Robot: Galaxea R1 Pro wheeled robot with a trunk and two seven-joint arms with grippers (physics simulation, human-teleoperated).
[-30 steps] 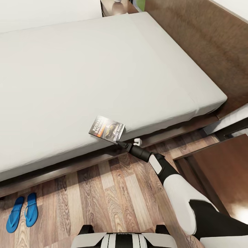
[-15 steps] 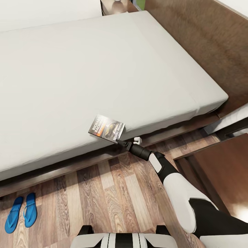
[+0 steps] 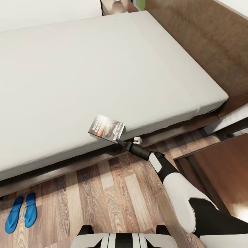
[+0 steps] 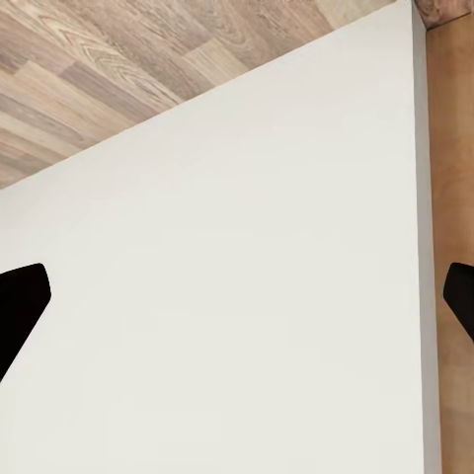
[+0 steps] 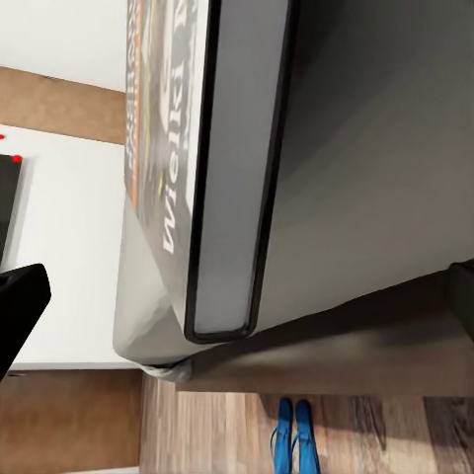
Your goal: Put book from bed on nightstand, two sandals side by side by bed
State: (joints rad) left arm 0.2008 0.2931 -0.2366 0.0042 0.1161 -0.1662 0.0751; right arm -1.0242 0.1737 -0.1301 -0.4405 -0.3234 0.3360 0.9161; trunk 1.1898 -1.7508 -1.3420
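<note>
The book (image 3: 107, 128) lies flat on the light-grey mattress of the bed (image 3: 103, 62), at its near edge, dark cover up. My right gripper (image 3: 119, 141) reaches its near corner from the floor side. In the right wrist view the book (image 5: 212, 168) stands between the fingertips of my right gripper (image 5: 237, 296) with wide space on both sides; its dark fingertips (image 5: 20, 306) stand wide apart, open. The two blue sandals (image 3: 21, 212) lie side by side on the floor at the lower left, also seen small as sandals (image 5: 296, 434). My left gripper (image 4: 237, 306) is open over a plain white surface.
A dark-brown nightstand (image 3: 220, 172) with a glossy top stands close at my right, beside the headboard (image 3: 206, 38). A second nightstand (image 3: 115, 6) sits beyond the bed's far side. Wood-plank floor (image 3: 113, 199) runs between me and the bed frame.
The whole head view has shifted very slightly. The book, the sandals and my right gripper keep their places relative to the bed.
</note>
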